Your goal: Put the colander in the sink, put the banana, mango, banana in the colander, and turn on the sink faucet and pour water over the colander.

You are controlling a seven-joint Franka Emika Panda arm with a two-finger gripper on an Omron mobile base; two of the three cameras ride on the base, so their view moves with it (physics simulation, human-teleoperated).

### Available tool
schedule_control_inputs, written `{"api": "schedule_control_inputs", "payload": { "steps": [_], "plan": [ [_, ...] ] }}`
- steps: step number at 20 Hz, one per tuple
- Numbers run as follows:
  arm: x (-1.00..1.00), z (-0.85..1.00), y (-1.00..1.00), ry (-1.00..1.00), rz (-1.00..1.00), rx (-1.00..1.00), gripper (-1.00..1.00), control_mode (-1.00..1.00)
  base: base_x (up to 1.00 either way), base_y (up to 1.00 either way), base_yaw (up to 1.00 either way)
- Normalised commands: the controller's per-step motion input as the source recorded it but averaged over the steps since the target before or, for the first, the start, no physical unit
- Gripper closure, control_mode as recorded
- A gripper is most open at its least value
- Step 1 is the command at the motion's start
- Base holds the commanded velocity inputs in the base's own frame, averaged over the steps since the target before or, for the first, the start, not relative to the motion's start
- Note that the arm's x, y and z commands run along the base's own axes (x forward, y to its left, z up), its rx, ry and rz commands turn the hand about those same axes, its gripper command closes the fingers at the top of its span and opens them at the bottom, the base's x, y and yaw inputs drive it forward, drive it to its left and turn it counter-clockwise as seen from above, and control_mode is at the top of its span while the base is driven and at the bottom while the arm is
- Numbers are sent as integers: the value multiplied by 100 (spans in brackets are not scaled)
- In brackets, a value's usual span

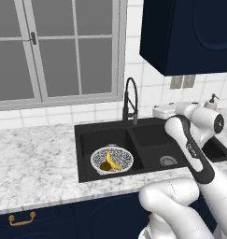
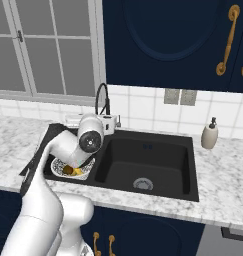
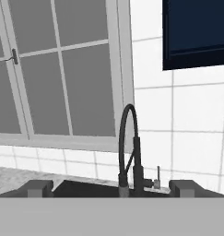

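The colander (image 1: pixel 112 160) sits in the sink's (image 1: pixel 87 130) left basin holding a banana (image 1: pixel 112 161) and mango (image 1: pixel 105 165), while the gripper (image 3: pixel 111 188), jaws wide open, faces the sink faucet (image 3: pixel 130 152).

The sink (image 1: pixel 147 135) looks matt black, each basin with a silvery metal drain (image 1: pixel 168 160). Around it the counter (image 1: pixel 35 158) is smooth grey-veined marble. The sink faucet (image 1: pixel 130 100) is dull black (silver-grey at its nozzle tip and lever). The colander (image 1: pixel 112 159) is white, speckled with dark holes. Lower left, a brass-coloured handle (image 1: pixel 21 218) shines on navy cabinet fronts.
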Motion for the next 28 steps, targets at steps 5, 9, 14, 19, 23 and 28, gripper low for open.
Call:
{"api": "schedule_control_inputs", "payload": {
  "steps": [5, 9, 14, 19, 23, 28],
  "plan": [
    [5, -41, -50, -1, 0, 25, -100, -100, 0, 0, 0],
    [31, -22, -32, 0, 0, 7, -100, -100, 0, 0, 0],
    [58, -16, -33, -2, 5, 6, -100, -100, 0, 0, 0],
    [47, -24, -16, -11, 16, 0, -100, -100, 0, 0, 0],
    [33, -26, 0, -15, 18, -4, -100, -100, 0, 0, 0],
    [56, -10, 15, 2, 11, -4, -100, -100, 0, 0, 0]
  ]
}}
